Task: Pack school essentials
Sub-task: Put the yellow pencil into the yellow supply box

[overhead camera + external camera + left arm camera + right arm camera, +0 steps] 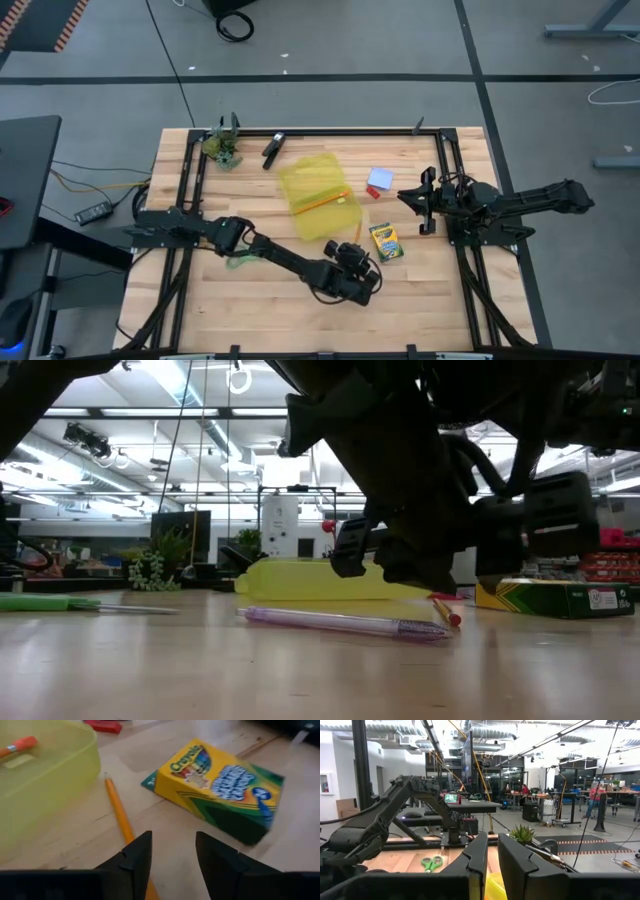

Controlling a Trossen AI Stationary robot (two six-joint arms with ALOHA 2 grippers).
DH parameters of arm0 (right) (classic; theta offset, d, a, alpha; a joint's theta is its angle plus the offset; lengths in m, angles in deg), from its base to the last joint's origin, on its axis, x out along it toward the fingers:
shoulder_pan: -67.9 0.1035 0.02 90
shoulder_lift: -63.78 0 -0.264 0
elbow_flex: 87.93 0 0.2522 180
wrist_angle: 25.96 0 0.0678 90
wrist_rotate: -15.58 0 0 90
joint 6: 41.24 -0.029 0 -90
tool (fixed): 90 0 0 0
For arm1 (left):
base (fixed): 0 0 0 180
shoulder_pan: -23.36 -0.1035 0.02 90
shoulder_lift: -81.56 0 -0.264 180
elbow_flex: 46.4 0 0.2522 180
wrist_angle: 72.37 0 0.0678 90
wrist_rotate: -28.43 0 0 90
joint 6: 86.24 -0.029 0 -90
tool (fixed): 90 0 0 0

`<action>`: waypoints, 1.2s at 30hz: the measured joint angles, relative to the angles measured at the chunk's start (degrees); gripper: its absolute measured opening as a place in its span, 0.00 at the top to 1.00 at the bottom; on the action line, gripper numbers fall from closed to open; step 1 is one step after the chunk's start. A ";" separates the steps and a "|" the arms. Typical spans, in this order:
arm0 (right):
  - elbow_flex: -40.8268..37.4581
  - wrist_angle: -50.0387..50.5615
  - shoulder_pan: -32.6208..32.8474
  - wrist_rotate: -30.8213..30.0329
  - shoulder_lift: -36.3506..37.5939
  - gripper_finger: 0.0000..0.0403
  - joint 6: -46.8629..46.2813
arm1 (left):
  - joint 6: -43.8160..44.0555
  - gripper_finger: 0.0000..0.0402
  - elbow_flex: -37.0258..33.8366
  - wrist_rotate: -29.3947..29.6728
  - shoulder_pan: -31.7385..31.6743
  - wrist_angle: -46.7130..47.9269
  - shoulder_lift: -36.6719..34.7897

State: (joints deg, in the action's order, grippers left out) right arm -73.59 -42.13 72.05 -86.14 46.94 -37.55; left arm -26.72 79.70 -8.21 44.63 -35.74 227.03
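Wooden table [250, 300]: left gripper [172, 857] hanging open and empty, pencil [119, 812] lying lengthwise just off its finger, toward frame's lower-left.

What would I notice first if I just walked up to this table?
Probably the bright yellow tray in the middle of the table, with an orange pencil lying in it. Next, the crayon box just right of it, with the left gripper open over another pencil beside it.

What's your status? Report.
Left gripper open over pencil, beside crayon box. Right gripper shut, parked. One pencil already in yellow case.
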 joint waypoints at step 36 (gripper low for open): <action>0.00 0.01 -0.02 0.00 0.00 0.87 -0.01 | -6.44 0.92 -0.11 -12.04 -1.23 9.02 -0.38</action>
State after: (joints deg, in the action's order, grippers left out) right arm -73.59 -42.12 72.03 -86.14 46.94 -37.57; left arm -33.16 79.59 -20.25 43.40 -26.72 226.65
